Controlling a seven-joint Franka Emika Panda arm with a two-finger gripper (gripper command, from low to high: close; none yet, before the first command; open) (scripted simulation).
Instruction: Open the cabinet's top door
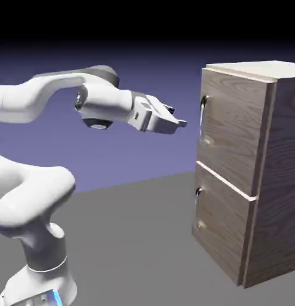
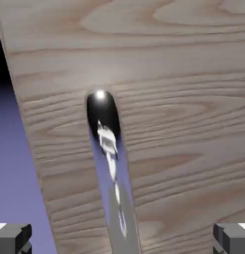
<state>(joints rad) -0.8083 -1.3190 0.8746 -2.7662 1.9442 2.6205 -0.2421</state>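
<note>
gripper (image 1: 180, 123) released, level with the top door (image 1: 233, 128)
silver handle (image 2: 110, 163) looks slick and stiff; probably best pinched mid-bar.

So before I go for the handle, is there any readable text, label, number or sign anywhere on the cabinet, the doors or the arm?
None: no readable text in either view.
The cabinet and its top door: bare wood grain only.
The handle: plain shiny metal, no marking.
The gripper, jaws open: no label visible.
The arm's base: a pale blue patch at the exterior view's bottom edge, no characters legible.
</note>
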